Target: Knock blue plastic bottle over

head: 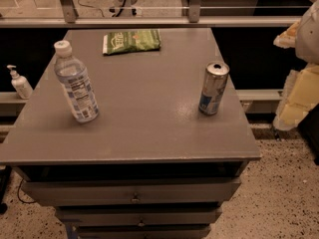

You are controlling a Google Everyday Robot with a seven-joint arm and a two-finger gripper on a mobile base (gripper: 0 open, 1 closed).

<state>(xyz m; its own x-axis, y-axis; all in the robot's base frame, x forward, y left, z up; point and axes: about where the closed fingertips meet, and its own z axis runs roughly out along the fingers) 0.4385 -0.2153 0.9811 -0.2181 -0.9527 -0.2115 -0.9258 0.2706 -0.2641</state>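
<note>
The blue plastic bottle (76, 83) stands upright near the left edge of the grey table (144, 128). It is clear and bluish, with a white cap and a blue-and-white label. My gripper (300, 78) shows as a pale white and yellowish shape at the right edge of the view. It hangs beyond the table's right side, far from the bottle and touching nothing.
A blue-and-silver drink can (213, 88) stands upright near the table's right edge. A green snack bag (131, 41) lies flat at the back. A small white pump bottle (20, 82) sits on a ledge to the left, off the table. Drawers (134, 193) are below the tabletop.
</note>
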